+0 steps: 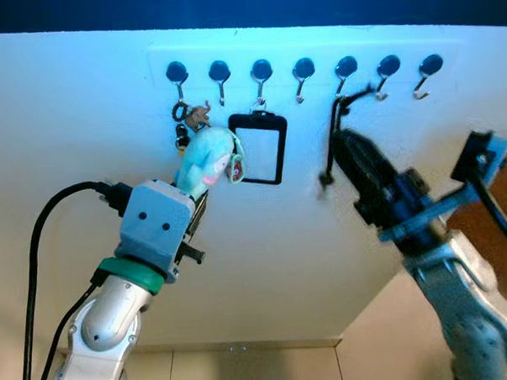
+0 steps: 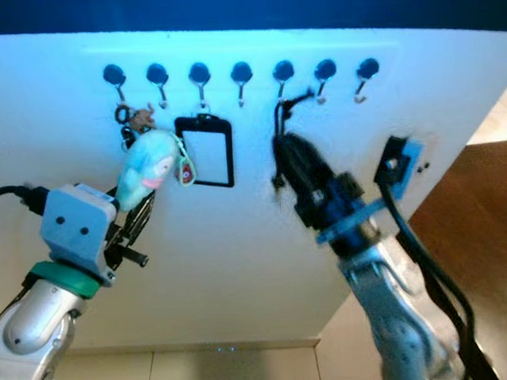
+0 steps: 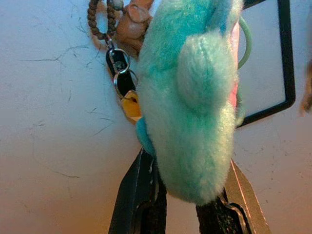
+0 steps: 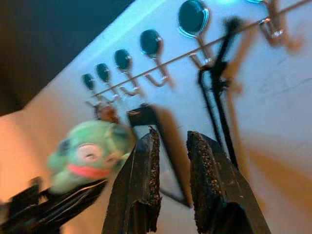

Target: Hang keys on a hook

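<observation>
Left arm is reaching up toward the row of hooks (image 1: 303,70), and the left gripper (image 1: 200,197) is sitting just under the leftmost hook, fingers clamped on the bottom of the teal plush keychain (image 1: 208,161). Right arm is angling up from the other side, with the right gripper (image 1: 342,144) pointing just below the fifth hook, fingers a little apart and gripping nothing.

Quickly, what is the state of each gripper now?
Left gripper: shut on the turquoise plush keychain, near the leftmost hook.
Right gripper: open, holding nothing, jaws slightly apart beside the black cord.
</observation>
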`<state>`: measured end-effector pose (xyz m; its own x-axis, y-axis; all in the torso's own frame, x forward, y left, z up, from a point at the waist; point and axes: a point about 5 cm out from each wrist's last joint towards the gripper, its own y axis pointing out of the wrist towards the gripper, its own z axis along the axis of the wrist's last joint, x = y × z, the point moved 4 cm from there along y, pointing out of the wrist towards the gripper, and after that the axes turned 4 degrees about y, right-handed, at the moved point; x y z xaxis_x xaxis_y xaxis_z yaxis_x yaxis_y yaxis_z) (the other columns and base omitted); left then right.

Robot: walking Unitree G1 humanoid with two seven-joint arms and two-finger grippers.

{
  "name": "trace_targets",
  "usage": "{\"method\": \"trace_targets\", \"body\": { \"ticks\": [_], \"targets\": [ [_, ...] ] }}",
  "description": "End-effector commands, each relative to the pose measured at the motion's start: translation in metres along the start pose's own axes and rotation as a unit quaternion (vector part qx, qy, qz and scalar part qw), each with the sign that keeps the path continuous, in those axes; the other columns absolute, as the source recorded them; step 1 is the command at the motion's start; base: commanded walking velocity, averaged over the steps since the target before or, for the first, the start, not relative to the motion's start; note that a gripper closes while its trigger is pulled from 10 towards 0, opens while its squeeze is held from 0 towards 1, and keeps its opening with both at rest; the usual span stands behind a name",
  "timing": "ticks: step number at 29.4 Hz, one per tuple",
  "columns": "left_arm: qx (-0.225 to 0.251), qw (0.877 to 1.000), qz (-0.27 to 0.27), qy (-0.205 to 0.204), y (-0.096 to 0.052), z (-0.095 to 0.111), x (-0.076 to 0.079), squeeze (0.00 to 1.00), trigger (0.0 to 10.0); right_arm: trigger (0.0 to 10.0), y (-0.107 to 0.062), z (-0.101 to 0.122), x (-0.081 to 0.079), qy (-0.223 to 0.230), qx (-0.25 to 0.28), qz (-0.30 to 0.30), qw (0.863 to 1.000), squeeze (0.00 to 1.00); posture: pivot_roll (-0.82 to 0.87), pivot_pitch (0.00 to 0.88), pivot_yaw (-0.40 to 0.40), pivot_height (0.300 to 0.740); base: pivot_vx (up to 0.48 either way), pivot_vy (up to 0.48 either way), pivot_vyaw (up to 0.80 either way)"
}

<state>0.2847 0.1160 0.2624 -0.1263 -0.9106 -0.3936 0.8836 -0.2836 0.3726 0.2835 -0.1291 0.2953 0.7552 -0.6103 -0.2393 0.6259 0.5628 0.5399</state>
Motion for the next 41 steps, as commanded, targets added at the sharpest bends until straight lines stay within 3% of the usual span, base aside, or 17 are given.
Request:
{"method": "trace_targets", "body": {
  "ticks": [1,4,9,11,12,14,15,16,17,24,25,29,32,33,37,41],
  "targets": [
    [0.005,1.000,-0.005,-0.002,0.000,0.001,0.002,0.00,10.0,10.0,-0.006,0.010,-0.002,0.009,0.014,0.013,1.000,0.00,0.05,0.147,0.091,0.740,0.000,0.000,0.00],
    [0.007,1.000,-0.005,-0.003,0.001,0.002,0.002,0.00,10.0,10.0,-0.009,0.016,0.004,0.011,0.027,0.003,1.000,0.00,0.05,0.147,0.091,0.740,0.000,0.000,0.00],
    [0.015,1.000,0.000,-0.007,0.003,0.007,-0.001,0.00,10.0,10.0,-0.028,-0.013,0.000,0.041,-0.044,0.035,0.998,0.00,0.06,0.148,0.088,0.740,0.000,0.000,0.00],
    [0.023,0.999,-0.004,-0.029,0.005,0.014,-0.004,0.00,10.0,10.0,-0.038,-0.057,0.011,-0.008,-0.141,0.001,0.990,0.00,0.06,0.146,0.080,0.740,0.000,0.000,0.00],
    [0.023,0.999,-0.004,-0.029,0.005,0.014,-0.004,0.00,10.0,10.0,-0.038,-0.057,0.011,-0.008,-0.141,0.001,0.990,0.00,0.06,0.146,0.080,0.740,0.000,0.000,0.00],
    [0.038,0.998,-0.014,-0.054,0.008,0.024,-0.007,0.00,10.0,10.0,-0.045,-0.085,0.030,-0.069,-0.198,-0.048,0.977,0.00,0.07,0.146,0.072,0.740,0.000,0.000,0.00],
    [0.047,0.997,-0.021,-0.064,0.009,0.029,-0.009,0.00,10.0,10.0,-0.048,-0.092,0.041,-0.101,-0.215,-0.072,0.969,0.00,0.07,0.145,0.069,0.740,0.000,0.000,0.00],
    [0.047,0.997,-0.021,-0.064,0.009,0.029,-0.009,0.00,10.0,10.0,-0.048,-0.092,0.041,-0.101,-0.215,-0.072,0.969,0.00,0.07,0.145,0.069,0.740,0.000,0.000,0.00],
    [0.055,0.996,-0.029,-0.068,0.009,0.033,-0.009,0.00,10.0,10.0,-0.051,-0.096,0.048,-0.133,-0.229,-0.080,0.961,0.00,0.07,0.146,0.065,0.740,0.000,0.000,0.00],
    [0.074,0.989,-0.109,-0.069,0.002,0.045,0.004,0.00,10.0,10.0,-0.060,-0.092,0.063,-0.133,-0.216,-0.108,0.961,0.00,0.07,0.149,0.051,0.740,0.000,0.000,0.00],
    [0.078,0.983,-0.139,-0.088,-0.001,0.049,0.010,0.00,10.0,10.0,-0.059,-0.089,0.064,-0.129,-0.209,-0.110,0.963,0.00,0.07,0.151,0.047,0.740,0.000,0.000,0.00],
    [0.083,0.975,-0.174,-0.114,-0.006,0.054,0.014,0.00,10.0,10.0,-0.054,-0.090,0.062,-0.134,-0.203,-0.100,0.965,0.00,0.07,0.152,0.043,0.740,0.000,0.000,0.00],
    [0.099,0.976,-0.151,-0.120,-0.001,0.062,0.007,0.00,10.0,10.0,-0.050,-0.093,0.061,-0.141,-0.200,-0.093,0.965,0.00,0.07,0.153,0.039,0.740,0.000,0.000,0.00],
    [0.112,0.981,-0.122,-0.100,0.005,0.070,-0.001,0.00,10.0,10.0,-0.048,-0.095,0.061,-0.145,-0.197,-0.089,0.966,0.00,0.07,0.152,0.038,0.740,0.000,0.000,0.00],
    [0.126,0.985,-0.101,-0.056,0.013,0.077,-0.006,0.00,10.0,10.0,-0.046,-0.096,0.061,-0.144,-0.193,-0.087,0.967,0.00,0.07,0.148,0.039,0.740,0.000,0.000,0.00],
    [0.132,0.983,-0.118,-0.051,0.015,0.080,-0.003,0.00,10.0,10.0,-0.044,-0.098,0.061,-0.142,-0.191,-0.086,0.967,0.00,0.07,0.143,0.047,0.740,0.000,0.000,0.00]
  ]
}}
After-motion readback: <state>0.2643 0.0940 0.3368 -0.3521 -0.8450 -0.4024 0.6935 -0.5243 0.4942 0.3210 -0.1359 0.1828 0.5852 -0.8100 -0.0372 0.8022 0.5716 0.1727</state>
